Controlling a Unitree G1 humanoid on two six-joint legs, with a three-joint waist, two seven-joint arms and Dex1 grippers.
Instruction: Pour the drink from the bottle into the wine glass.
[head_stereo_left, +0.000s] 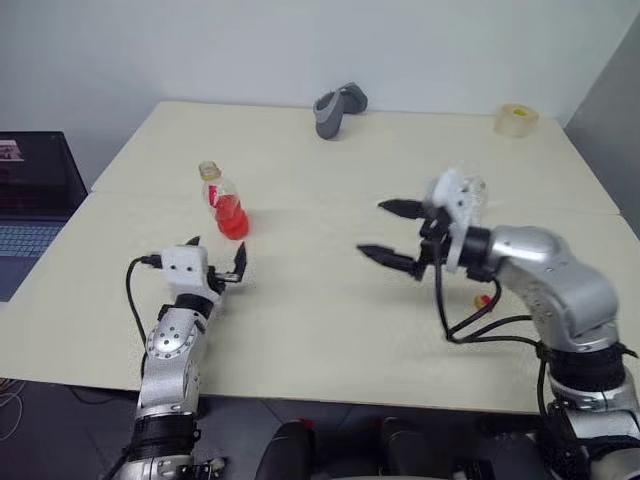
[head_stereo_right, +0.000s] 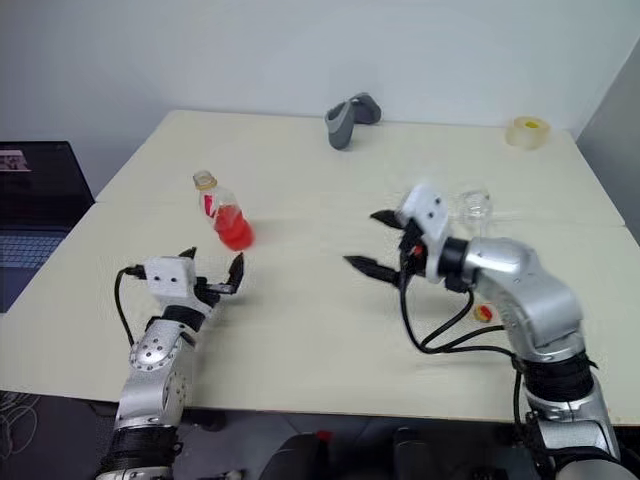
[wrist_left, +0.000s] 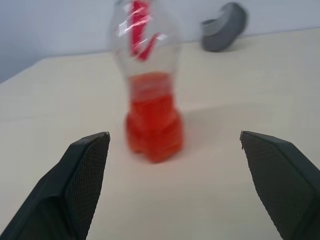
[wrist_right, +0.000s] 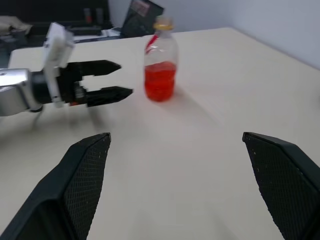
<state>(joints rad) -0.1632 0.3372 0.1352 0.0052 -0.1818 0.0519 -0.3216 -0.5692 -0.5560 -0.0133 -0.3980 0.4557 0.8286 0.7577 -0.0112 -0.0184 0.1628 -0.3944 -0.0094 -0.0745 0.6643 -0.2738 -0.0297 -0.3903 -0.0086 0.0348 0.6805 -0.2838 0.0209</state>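
Observation:
The bottle (head_stereo_left: 223, 200) stands upright on the table's left half, with a yellowish cap on it. The red drink (head_stereo_left: 232, 219) fills its lower part. My left gripper (head_stereo_left: 216, 255) is open just in front of the bottle and does not touch it. In the left wrist view the bottle (wrist_left: 150, 100) stands ahead between the spread fingers (wrist_left: 85, 175). My right gripper (head_stereo_left: 392, 233) hovers open over the table's middle, pointing left toward the bottle (wrist_right: 161, 60). The wine glass (head_stereo_right: 476, 207) stands behind the right gripper's white mount, which partly hides it.
A grey object (head_stereo_left: 340, 108) lies at the table's far edge, and a roll of tape (head_stereo_left: 516, 118) sits at the far right corner. A laptop (head_stereo_left: 30, 200) is off the table's left side. A small red-and-yellow piece (head_stereo_left: 483, 300) lies under my right forearm.

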